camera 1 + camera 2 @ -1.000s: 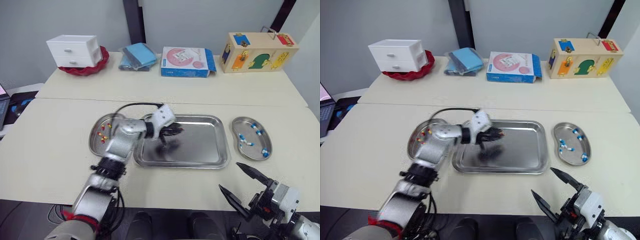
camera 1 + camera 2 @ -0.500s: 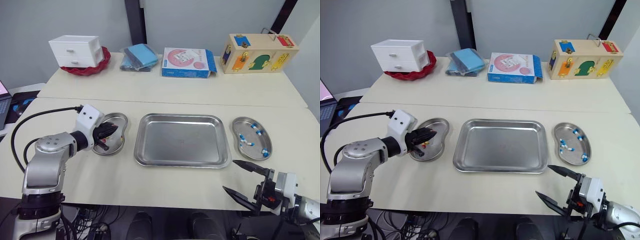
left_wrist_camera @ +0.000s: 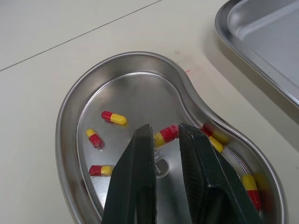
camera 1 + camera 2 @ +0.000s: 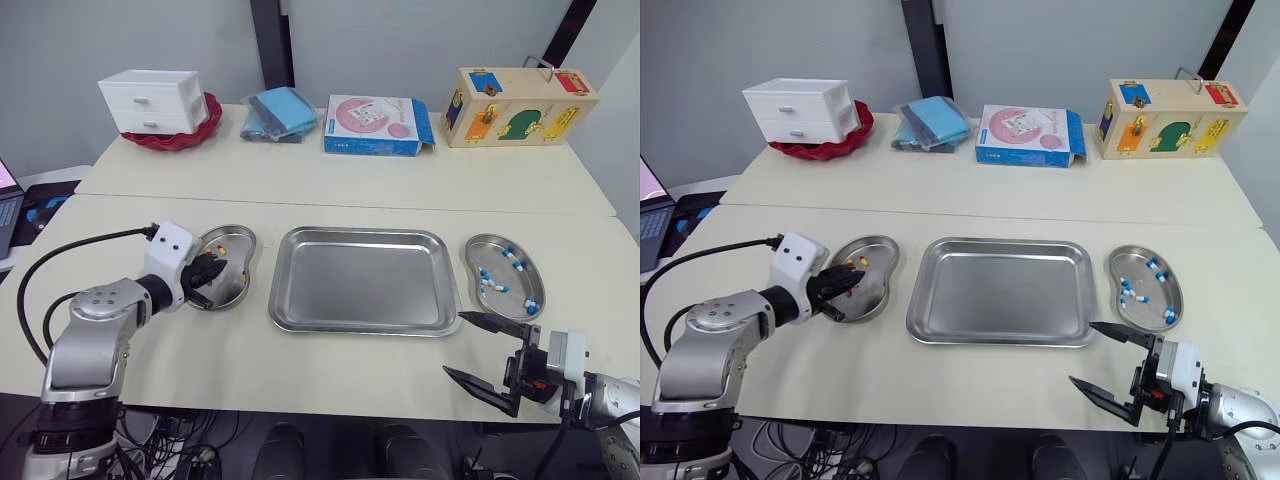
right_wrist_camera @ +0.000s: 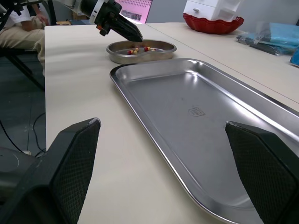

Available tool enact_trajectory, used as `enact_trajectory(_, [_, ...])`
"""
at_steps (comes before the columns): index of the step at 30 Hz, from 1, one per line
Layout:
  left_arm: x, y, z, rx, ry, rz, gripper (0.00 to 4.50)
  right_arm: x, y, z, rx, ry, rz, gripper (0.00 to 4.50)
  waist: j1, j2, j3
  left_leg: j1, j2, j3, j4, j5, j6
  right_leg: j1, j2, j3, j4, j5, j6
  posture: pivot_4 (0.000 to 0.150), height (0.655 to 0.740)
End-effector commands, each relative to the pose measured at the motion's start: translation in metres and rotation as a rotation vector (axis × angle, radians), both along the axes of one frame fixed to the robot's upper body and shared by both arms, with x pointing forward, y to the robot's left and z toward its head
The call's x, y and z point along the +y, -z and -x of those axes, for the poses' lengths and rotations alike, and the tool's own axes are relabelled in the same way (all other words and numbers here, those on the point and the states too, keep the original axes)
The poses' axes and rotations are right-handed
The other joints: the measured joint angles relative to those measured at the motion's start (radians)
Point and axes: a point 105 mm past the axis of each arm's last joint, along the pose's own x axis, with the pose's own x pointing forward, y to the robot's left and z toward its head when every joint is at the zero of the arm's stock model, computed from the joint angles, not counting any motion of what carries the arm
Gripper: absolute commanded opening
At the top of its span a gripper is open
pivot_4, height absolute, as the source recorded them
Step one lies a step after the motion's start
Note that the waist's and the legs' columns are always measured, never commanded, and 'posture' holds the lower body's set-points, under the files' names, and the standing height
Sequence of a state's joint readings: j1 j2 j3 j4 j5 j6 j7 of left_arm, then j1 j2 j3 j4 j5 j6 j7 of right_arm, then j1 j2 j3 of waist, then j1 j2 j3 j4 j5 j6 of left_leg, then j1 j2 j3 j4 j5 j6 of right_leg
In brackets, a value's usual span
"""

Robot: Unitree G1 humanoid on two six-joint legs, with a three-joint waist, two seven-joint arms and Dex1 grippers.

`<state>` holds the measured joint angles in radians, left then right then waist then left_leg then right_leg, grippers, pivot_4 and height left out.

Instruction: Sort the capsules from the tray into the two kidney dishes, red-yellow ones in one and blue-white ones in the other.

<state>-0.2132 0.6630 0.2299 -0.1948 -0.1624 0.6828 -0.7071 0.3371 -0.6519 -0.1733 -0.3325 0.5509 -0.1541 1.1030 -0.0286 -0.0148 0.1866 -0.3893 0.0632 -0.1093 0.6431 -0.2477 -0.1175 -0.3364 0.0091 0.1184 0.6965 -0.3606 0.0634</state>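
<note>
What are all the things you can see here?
tray: one, silver, middle of near table, no capsules
left kidney dish: one, silver, left of tray
right kidney dish: one, silver, right of tray
red-yellow capsules: several, in left kidney dish
blue-white capsules: several, in right kidney dish
drawer unit: one, white, back left, on red bowl
packets: stack, blue, back table
flat box: one, blue-pink, back middle
wooden box: one, coloured panels, back right
left gripper: black, over left kidney dish
right gripper: black, jaws open, front right
</note>
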Motion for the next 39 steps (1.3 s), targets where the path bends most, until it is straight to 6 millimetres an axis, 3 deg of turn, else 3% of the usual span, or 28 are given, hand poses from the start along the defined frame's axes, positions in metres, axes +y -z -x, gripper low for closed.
enact_trajectory(1, [-0.0039, -0.0068, -0.0012, -0.031, 0.015, -0.001, 0.73, 0.0015, -0.0096, 0.001, -0.036, 0.003, -0.015, 4.5, 0.0, 0.0, 0.0, 0.0, 0.0, 0.0, 0.0, 0.0, 0.0, 0.0, 0.0, 0.0, 0.0, 0.0, 0.0, 0.15, 0.74])
enact_trajectory(13, [-0.0021, -0.0034, -0.0009, 0.019, 0.027, -0.009, 0.73, 0.0064, -0.0098, 0.0009, -0.034, 0.01, -0.027, 4.5, -0.001, 0.0, 0.0, 0.0, 0.0, 0.0, 0.0, 0.0, 0.0, 0.0, 0.0, 0.0, 0.0, 0.0, 0.0, 0.15, 0.74])
enact_trajectory(17, [-0.001, -0.0013, 0.001, 0.048, 0.034, -0.007, 1.57, 0.0071, -0.0098, 0.0007, -0.033, 0.015, -0.031, 4.5, -0.001, 0.0, 0.0, 0.0, 0.0, 0.0, 0.0, 0.0, 0.0, 0.0, 0.0, 0.0, 0.0, 0.0, 0.0, 0.15, 0.74])
enact_trajectory(25, [-0.0037, -0.0029, 0.0005, 0.046, 0.053, 0.001, 4.05, 0.0079, -0.0095, -0.0002, -0.035, 0.023, -0.035, 4.5, -0.001, 0.0, 0.0, 0.0, 0.0, 0.0, 0.0, 0.0, 0.0, 0.0, 0.0, 0.0, 0.0, 0.0, 0.0, 0.15, 0.74])
enact_trajectory(27, [-0.0036, -0.0036, -0.0004, 0.042, 0.052, 0.003, 4.42, 0.0079, -0.0093, -0.0001, -0.034, 0.024, -0.034, 4.5, -0.001, 0.0, 0.0, 0.0, 0.0, 0.0, 0.0, 0.0, 0.0, 0.0, 0.0, 0.0, 0.0, 0.0, 0.0, 0.15, 0.74])
enact_trajectory(39, [-0.0045, -0.0034, -0.0024, 0.036, 0.063, 0.006, 4.42, 0.0078, -0.0087, 0.0007, -0.033, 0.031, -0.035, 4.5, -0.001, 0.0, 0.0, 0.0, 0.0, 0.0, -0.001, 0.0, 0.0, -0.001, 0.0, 0.0, 0.0, 0.0, 0.0, 0.15, 0.74])
